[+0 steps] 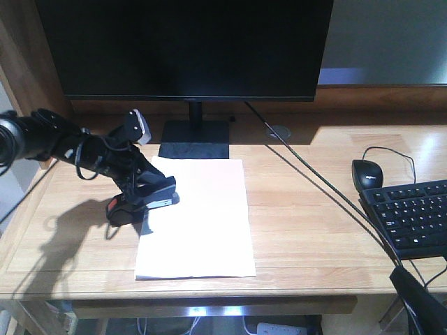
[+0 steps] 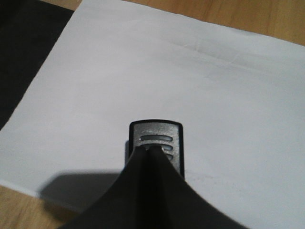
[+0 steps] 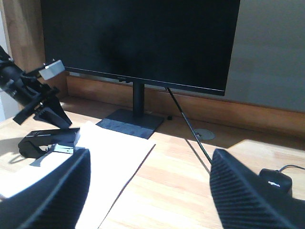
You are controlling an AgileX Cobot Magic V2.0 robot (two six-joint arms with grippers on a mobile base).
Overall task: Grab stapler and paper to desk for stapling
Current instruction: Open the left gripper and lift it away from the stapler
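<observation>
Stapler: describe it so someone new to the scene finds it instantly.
Start at the monitor and drop to the white paper in front of its stand. The stapler sits at the sheet's left edge, under the left gripper. Unlike the black mouse far right, it has an orange-red end patch.

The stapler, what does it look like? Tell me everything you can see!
The stapler is black with a red patch at its back end and a grey ribbed tip. It sits at the left edge of the white paper, its front over the sheet. The left gripper presses on top of it.
</observation>
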